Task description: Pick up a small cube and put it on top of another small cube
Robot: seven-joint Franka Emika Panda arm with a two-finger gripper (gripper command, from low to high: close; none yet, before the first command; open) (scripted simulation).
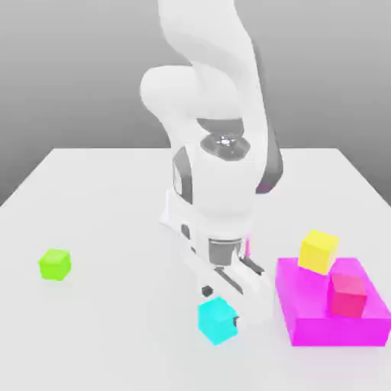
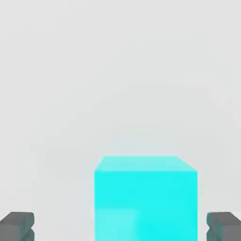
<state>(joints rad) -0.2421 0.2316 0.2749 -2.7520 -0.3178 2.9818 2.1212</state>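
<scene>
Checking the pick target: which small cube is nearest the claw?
The cyan cube, right between the open claw's fingers; the green, yellow and red ones are farther off.

We can read no texts, labels, brands, numbers or signs in either view.
</scene>
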